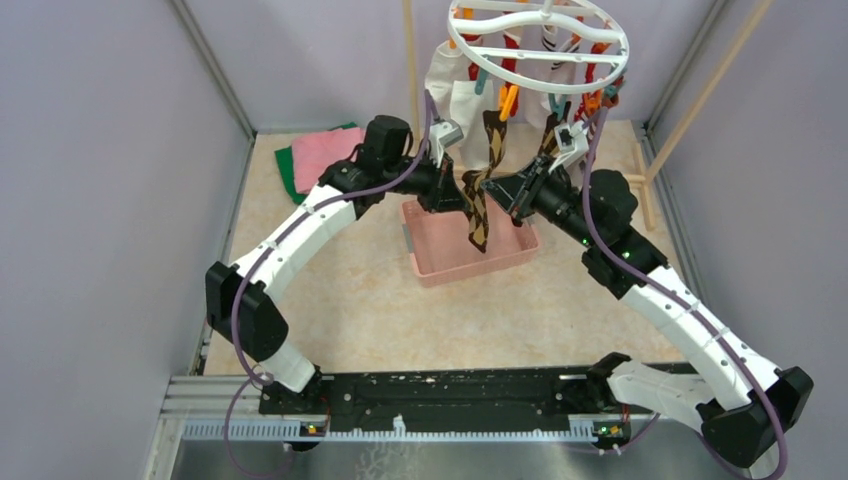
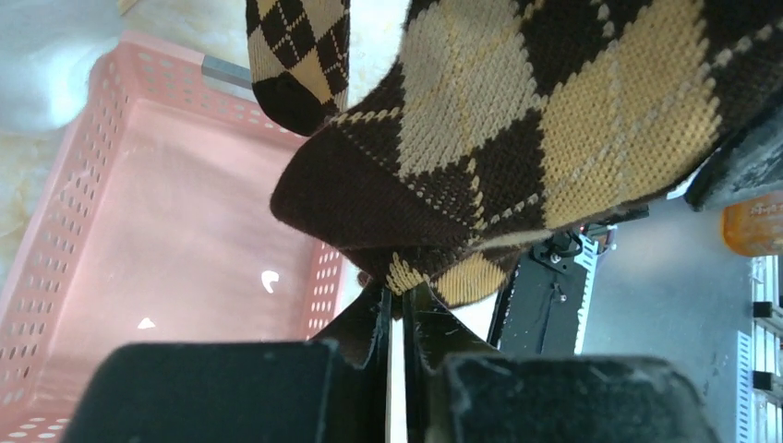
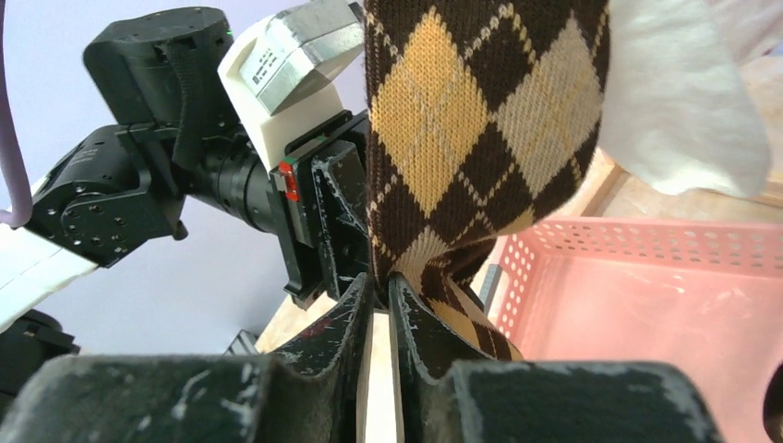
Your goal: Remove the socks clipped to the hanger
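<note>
The round white hanger hangs at the top, with orange and teal clips under its ring. A brown and tan argyle sock hangs from an orange clip down over the pink basket. My left gripper is shut on this sock from the left, and its fingers pinch a fold of it. My right gripper is shut on the same sock from the right, pinching it. A second argyle sock and white socks hang behind.
The pink perforated basket sits on the table under the sock. Folded pink and green cloths lie at the back left. Light wooden rack poles stand at the back. Grey walls close in both sides.
</note>
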You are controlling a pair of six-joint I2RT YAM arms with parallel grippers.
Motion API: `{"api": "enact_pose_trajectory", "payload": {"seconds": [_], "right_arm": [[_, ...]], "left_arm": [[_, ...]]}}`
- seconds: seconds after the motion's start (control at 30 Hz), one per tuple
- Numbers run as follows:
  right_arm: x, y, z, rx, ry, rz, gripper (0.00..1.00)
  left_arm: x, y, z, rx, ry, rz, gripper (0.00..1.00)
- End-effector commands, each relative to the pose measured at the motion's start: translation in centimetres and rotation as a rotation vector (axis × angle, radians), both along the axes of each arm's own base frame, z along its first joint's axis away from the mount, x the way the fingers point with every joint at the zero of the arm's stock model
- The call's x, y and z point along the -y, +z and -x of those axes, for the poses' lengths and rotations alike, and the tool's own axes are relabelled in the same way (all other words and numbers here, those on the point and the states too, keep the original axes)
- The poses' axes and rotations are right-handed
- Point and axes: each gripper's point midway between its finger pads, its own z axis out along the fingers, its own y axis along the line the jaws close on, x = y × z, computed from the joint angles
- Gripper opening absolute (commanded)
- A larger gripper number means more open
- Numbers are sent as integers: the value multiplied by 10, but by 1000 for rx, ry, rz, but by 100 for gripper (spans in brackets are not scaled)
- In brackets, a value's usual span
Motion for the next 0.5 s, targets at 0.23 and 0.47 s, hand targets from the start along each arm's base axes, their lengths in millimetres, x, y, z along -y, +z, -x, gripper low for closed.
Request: {"api": "enact_pose_trajectory", "payload": {"seconds": [0.23,0.47], "right_arm": [[13,7,-9,-17,-58,15,1],[28,-6,-13,-52,-97,42,4]], "left_arm": [[4,11,-2,35,27,58,21],[1,21,0,83,14,61,15]]}}
